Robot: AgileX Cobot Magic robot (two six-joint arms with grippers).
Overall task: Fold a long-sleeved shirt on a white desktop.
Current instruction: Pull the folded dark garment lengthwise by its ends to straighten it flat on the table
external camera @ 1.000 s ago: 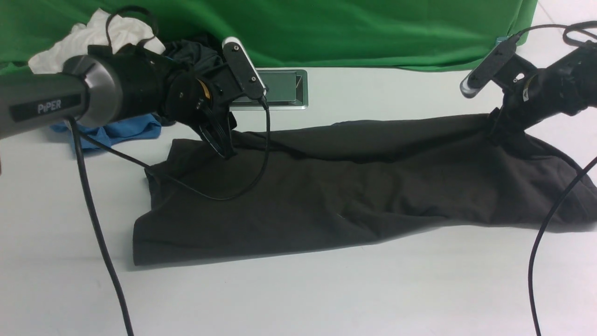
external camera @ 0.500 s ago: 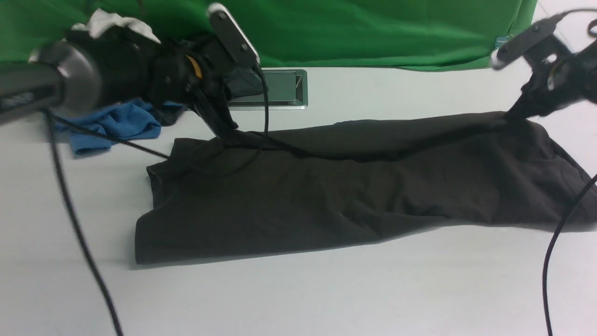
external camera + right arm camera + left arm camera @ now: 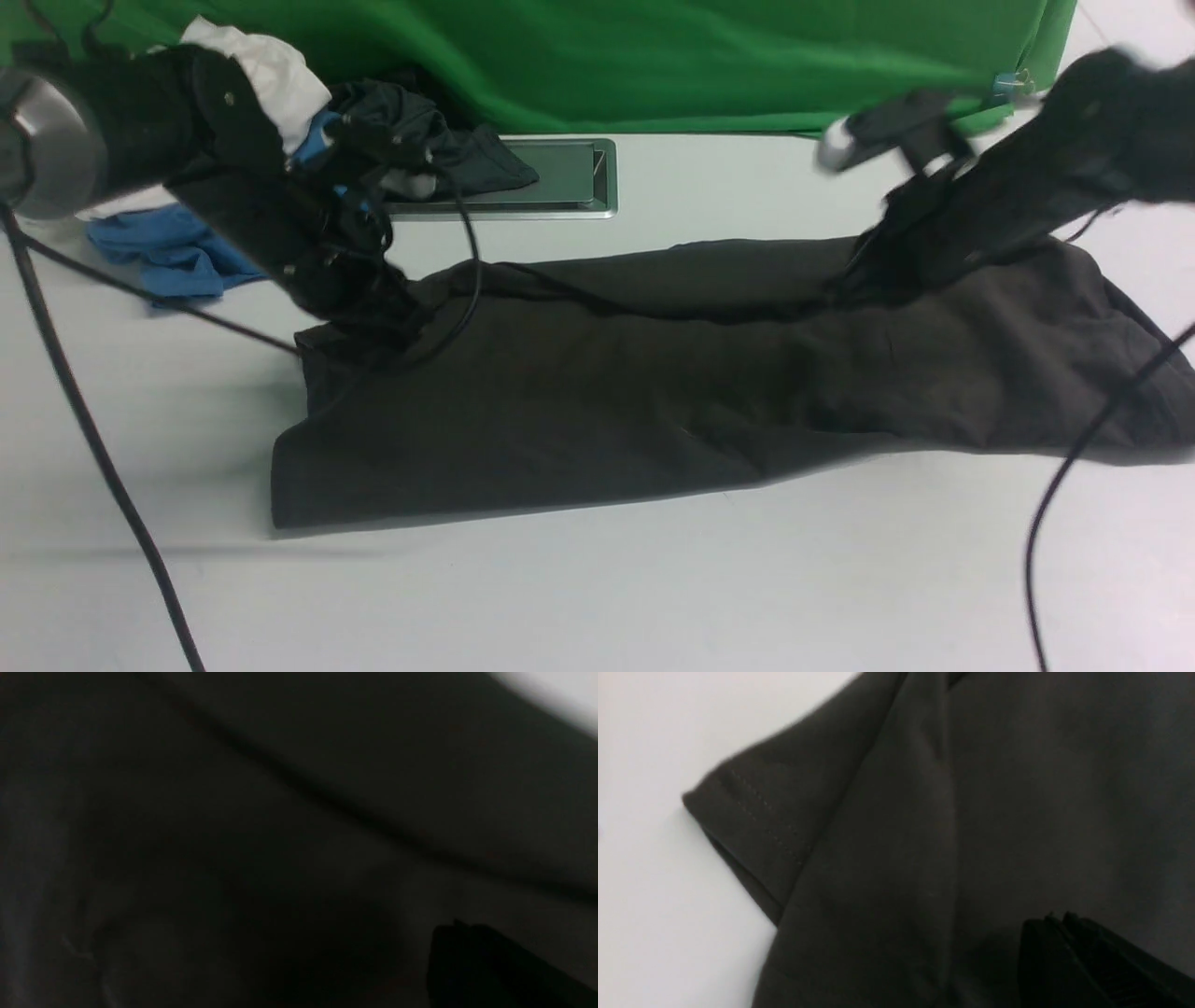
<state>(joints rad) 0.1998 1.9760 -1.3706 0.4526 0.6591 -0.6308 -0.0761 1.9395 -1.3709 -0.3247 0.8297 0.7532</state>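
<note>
Your left jaws and right jaws sit clenched at the long-sleeved shirt (image 3: pixel 607 401) edge; a shallow pinch could let cloth slip and sag between them.

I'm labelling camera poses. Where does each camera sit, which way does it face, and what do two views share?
Front view: between the arms, facing forward over shirt and desktop toward a green cloth; left arm and right arm show.
Left wrist view: on the left arm, looking down at the shirt's stitched corner; left gripper shows.
Right wrist view: on the right arm, close against the shirt; right gripper shows dimly.
Shared: all see the shirt.
</note>
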